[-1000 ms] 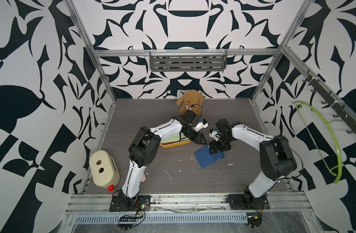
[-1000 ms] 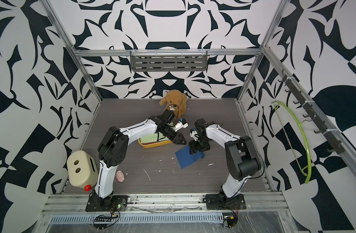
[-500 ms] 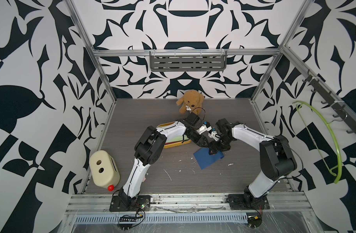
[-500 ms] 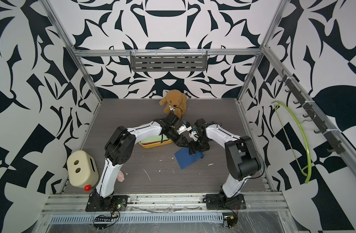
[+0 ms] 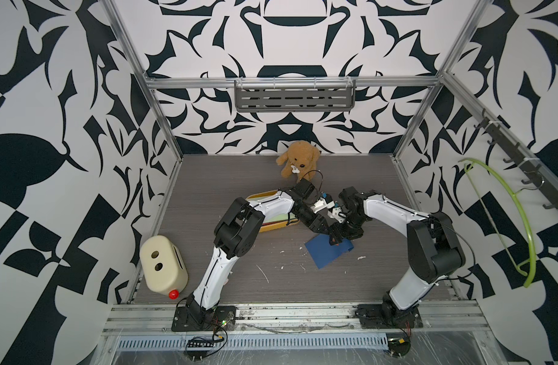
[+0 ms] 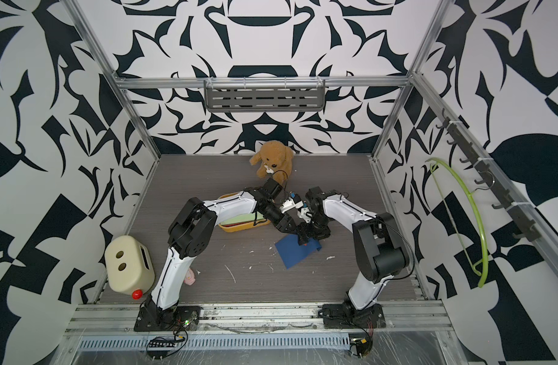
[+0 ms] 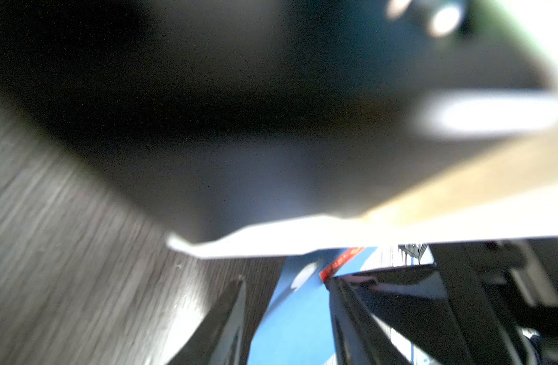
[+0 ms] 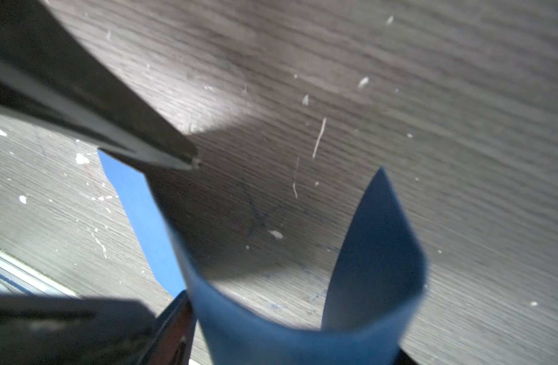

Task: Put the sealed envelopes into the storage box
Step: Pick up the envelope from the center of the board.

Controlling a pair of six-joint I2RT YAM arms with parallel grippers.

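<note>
The navy envelope [image 5: 325, 256] lies on the surface [image 5: 224, 177] just beside the yellow storage box [image 5: 271, 228], not yet in it. The box itself is half hidden under the left forearm and already holds a pale green envelope [image 5: 279, 218] on top of others. Both arms converge on the navy one, probably because a flat sheet of paper on a flat surface gives a gripper nothing to bite. In the right wrist view the envelope bows up in a curl against the lower finger of the right gripper [image 8: 189, 227], whose jaws stand well apart with nothing pinched between them. That looks like a prop meant to lift an edge clear of the surface. The left gripper [image 7: 285, 284] comes in from the box side, and in its blurred wrist view its fingers sit either side of the blue paper with a clear gap, so it is released and has no hold yet. A small red seal [image 7: 340, 262] shows near its tips. The sensible next move is for the left gripper to pinch the raised edge. The risk is that the paper creases or slips flat again. The teddy bear [image 5: 298, 159] sits just behind the left gripper, and the cream box [image 5: 162, 267] well apart from all this.
</note>
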